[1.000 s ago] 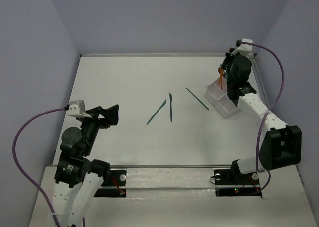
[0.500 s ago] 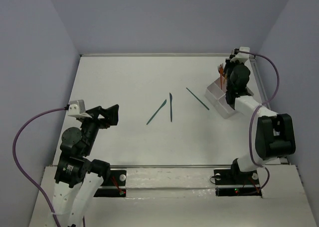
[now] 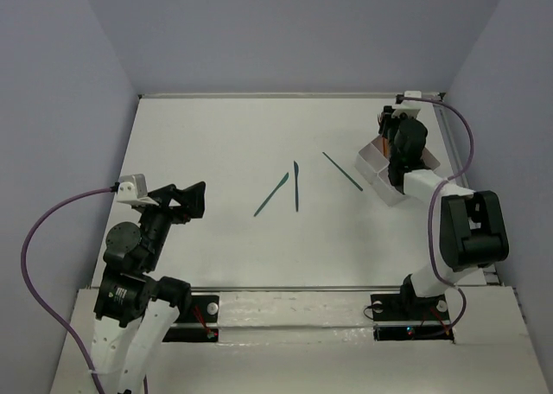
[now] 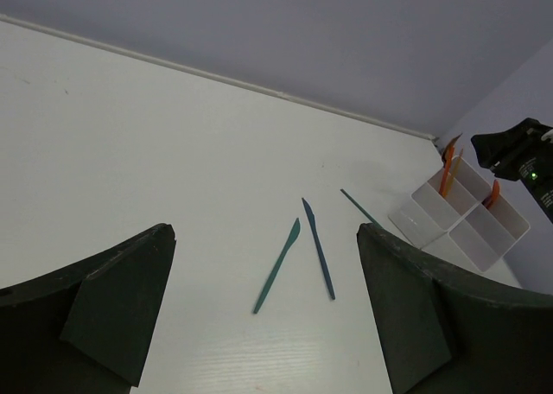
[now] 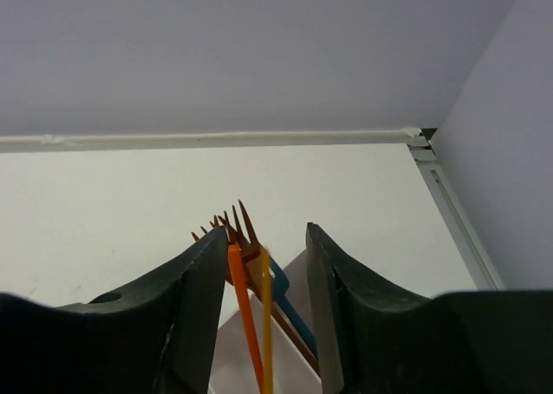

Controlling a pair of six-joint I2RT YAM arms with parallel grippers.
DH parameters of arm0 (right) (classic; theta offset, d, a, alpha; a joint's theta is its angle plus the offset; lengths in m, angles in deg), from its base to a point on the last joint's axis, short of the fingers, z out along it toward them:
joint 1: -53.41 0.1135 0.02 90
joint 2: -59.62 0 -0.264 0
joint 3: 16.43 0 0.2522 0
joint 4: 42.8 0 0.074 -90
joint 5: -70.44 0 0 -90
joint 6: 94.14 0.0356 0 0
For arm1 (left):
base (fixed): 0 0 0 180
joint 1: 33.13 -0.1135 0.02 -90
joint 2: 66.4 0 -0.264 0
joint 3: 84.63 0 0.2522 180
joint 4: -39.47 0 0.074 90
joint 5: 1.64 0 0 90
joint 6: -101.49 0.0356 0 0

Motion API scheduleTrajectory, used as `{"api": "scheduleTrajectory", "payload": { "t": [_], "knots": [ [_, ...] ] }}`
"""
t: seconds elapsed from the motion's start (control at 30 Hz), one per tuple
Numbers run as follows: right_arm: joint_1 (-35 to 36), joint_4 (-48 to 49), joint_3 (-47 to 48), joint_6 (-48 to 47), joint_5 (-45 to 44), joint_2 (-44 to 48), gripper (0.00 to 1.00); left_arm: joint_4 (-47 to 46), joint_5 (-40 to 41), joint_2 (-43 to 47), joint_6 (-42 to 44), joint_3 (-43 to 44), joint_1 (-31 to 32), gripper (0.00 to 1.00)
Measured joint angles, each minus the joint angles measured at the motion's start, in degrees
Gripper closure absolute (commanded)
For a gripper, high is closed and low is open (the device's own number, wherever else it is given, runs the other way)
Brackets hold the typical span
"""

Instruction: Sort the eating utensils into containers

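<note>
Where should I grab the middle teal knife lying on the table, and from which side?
I'd take the knife on its near half, coming straight down and pinching across its narrow width. It lies flat and thin, and the other teal utensil beside it angles away there, leaving more room.

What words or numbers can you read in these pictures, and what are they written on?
There are none to read.
No words, numbers or signs show on the white tray, the teal utensils, the orange utensils or the table.
The right arm has a tiny green light, but that is a lamp, not writing.
</note>
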Motion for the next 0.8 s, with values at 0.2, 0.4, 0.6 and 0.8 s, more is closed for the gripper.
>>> {"api": "scheduleTrajectory", "payload": {
  "t": [0.2, 0.4, 0.6, 0.8],
  "knots": [
    [2.1, -5.7, 2.6, 0.9, 3.3, 2.3, 0.55, 0.0, 0.0, 0.0, 0.0, 0.0, 0.0, 0.01],
    [9.6, -19.2, 11.9, 1.1, 9.5, 2.4, 0.61, 0.0, 0.0, 0.0, 0.0, 0.0, 0.0, 0.01],
    [14.3, -40.8, 29.3, 1.4, 15.9, -7.5, 0.65, 0.0, 0.0, 0.0, 0.0, 0.0, 0.0, 0.01],
    [14.2, -56.6, 35.9, 1.4, 20.3, -20.6, 0.58, 0.0, 0.0, 0.0, 0.0, 0.0, 0.0, 0.01]
  ]
}}
